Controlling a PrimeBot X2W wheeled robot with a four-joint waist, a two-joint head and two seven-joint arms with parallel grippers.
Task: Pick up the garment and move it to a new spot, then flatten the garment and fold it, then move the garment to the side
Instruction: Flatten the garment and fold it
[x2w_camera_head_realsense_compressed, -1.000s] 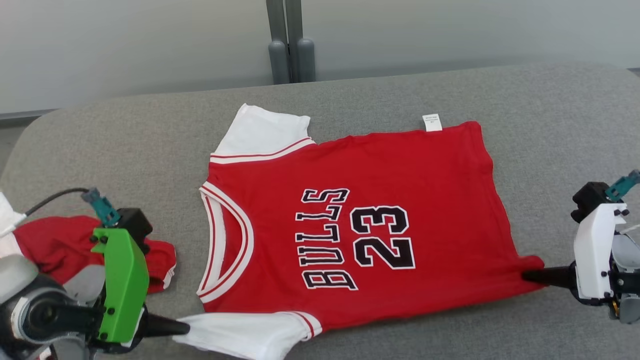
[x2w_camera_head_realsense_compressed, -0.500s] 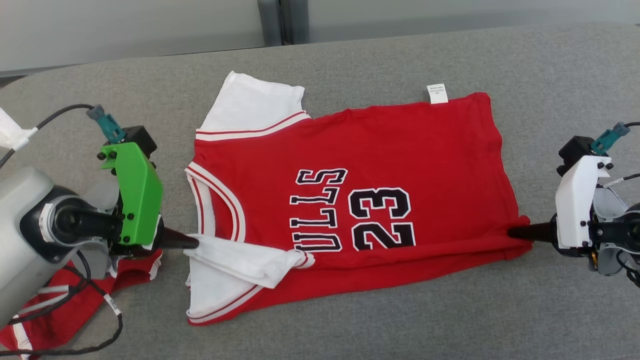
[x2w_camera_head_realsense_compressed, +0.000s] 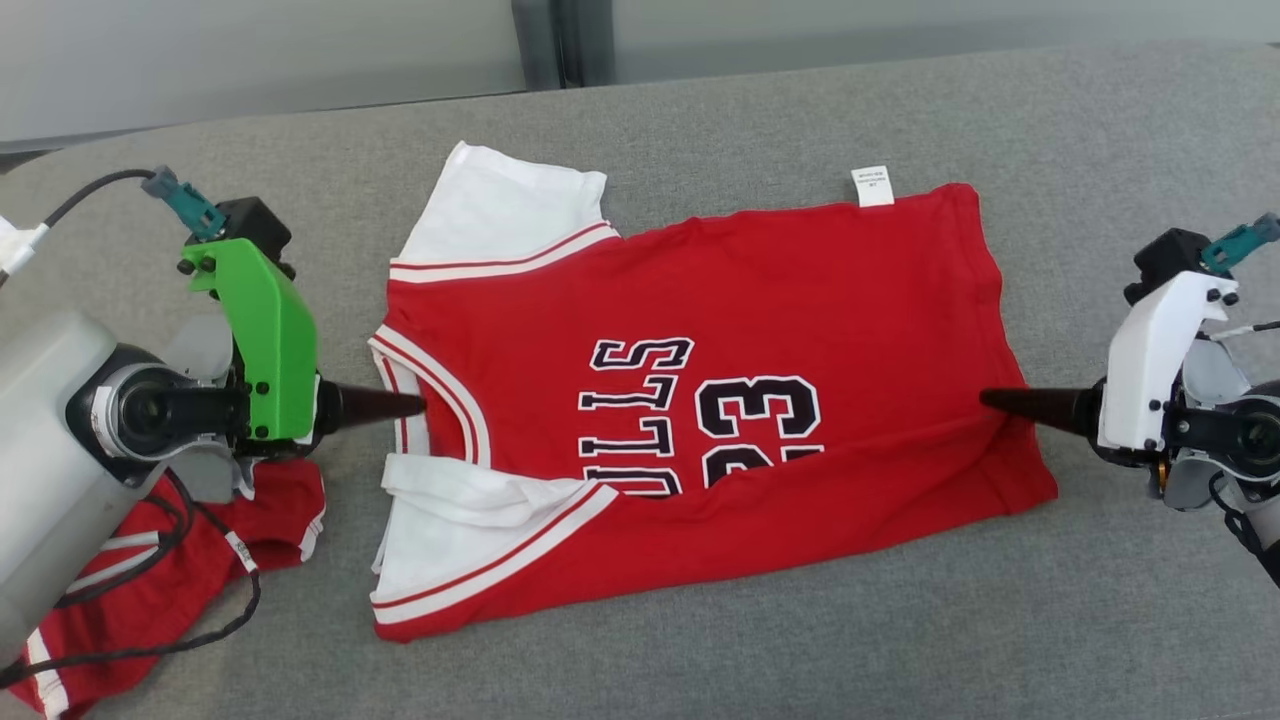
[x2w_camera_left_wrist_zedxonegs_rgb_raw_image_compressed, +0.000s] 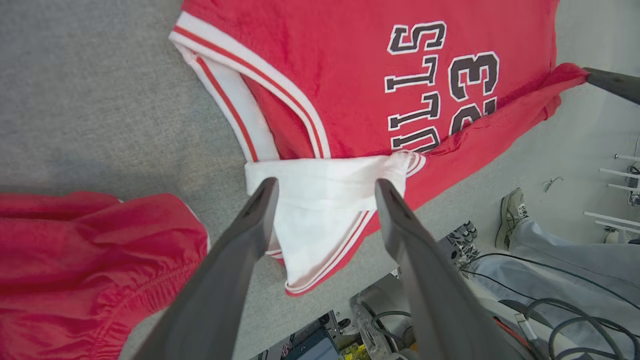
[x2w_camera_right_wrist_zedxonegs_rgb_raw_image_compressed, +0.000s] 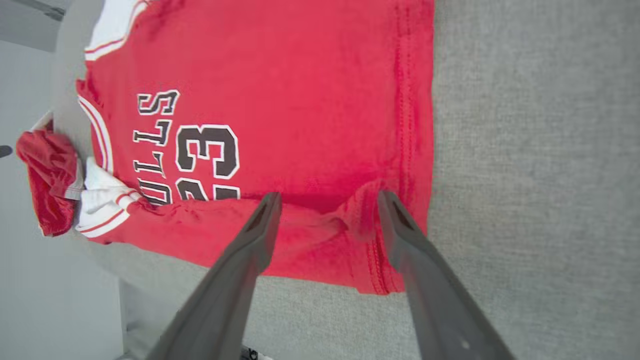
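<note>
One red jersey (x2w_camera_head_realsense_compressed: 720, 290), one pair of red shorts (x2w_camera_head_realsense_compressed: 285, 505), one left tool (x2w_camera_head_realsense_compressed: 420, 403), one right tool (x2w_camera_head_realsense_compressed: 985, 398), one grey table (x2w_camera_head_realsense_compressed: 800, 620).

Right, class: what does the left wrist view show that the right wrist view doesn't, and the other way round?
Left wrist, not right: a person's shoe and trouser leg beyond the couch edge. Right wrist, not left: the flat far sleeve. Both: the jersey, its folded sleeve, the red shorts and the grey couch.
</note>
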